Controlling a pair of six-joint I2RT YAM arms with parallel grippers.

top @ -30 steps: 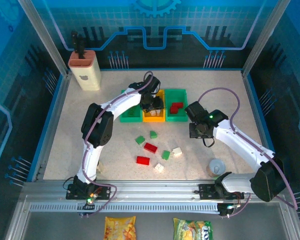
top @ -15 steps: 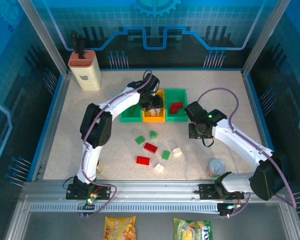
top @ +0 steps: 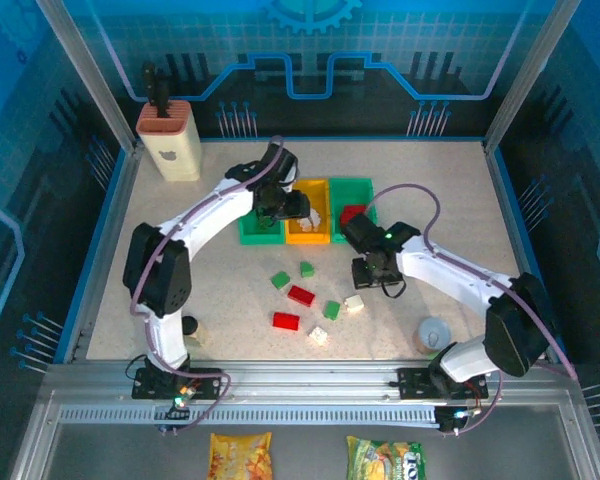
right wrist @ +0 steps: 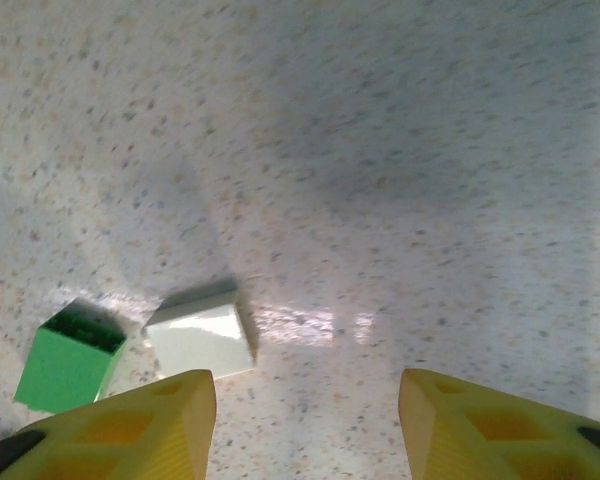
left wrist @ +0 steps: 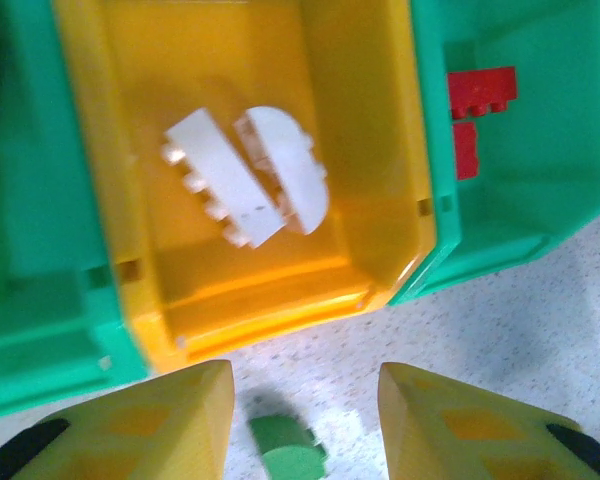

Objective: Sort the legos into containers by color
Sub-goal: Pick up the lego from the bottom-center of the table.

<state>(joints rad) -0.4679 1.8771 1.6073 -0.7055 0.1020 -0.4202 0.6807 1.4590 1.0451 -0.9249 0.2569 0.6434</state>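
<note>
Left tool [left wrist: 305, 405], yellow bin [left wrist: 345, 130], white legos [left wrist: 245, 178]

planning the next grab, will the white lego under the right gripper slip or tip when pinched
The white lego looks like rigid, smooth plastic, so it probably won't deform but may slip if pinched off-centre. It sits low and flat on the table, so tipping seems unlikely. The green lego sits close beside it and may get nudged.

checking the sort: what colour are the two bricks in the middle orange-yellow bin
White. The two small studded plastic bricks show best in the left wrist view.
</note>
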